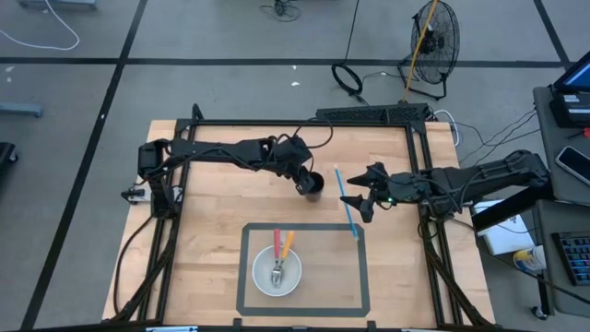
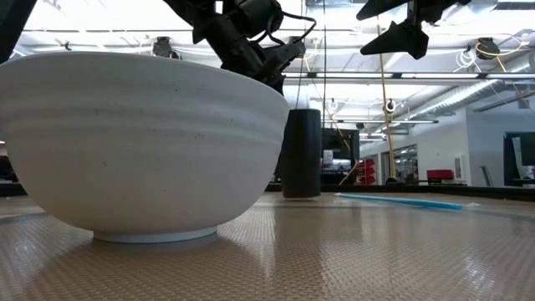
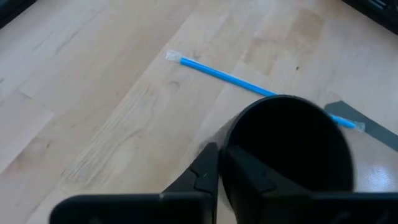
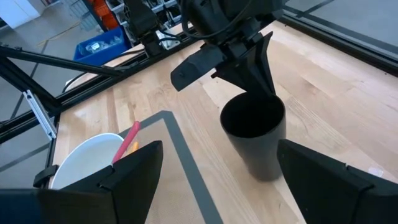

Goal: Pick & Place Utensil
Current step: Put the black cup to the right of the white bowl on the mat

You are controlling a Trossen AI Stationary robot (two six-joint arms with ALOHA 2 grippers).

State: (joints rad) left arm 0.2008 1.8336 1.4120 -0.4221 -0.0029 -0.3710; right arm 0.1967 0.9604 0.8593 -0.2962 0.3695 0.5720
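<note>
A black cup (image 1: pixel 312 185) stands upright on the wooden table, also seen in the low view (image 2: pixel 301 155). My left gripper (image 1: pixel 305 175) is shut on its rim. A blue straw (image 1: pixel 348 205) lies flat to the cup's right. My right gripper (image 1: pixel 367 195) is open and hovers above the straw, well off the table in the low view (image 2: pixel 399 35), touching nothing. A white bowl (image 1: pixel 259 277) near the table's near edge holds a red-handled utensil (image 1: pixel 277 244) and an orange-handled one (image 1: pixel 287 243). My left gripper holds the black cup by its rim (image 4: pixel 244 98) on the side toward the table's far left. One finger (image 3: pixel 250 177) goes inside the cup and the other finger (image 3: pixel 204 174) stays outside the wall. The fingers slant down from above. The cup's base rests on the table, upright.
A grey tape rectangle (image 1: pixel 244 267) frames the bowl. The straw's near end crosses the tape's right far corner. Black frame rails (image 1: pixel 419 148) run along the table's left, far and right sides. Bare wood lies left of the cup and the bowl.
</note>
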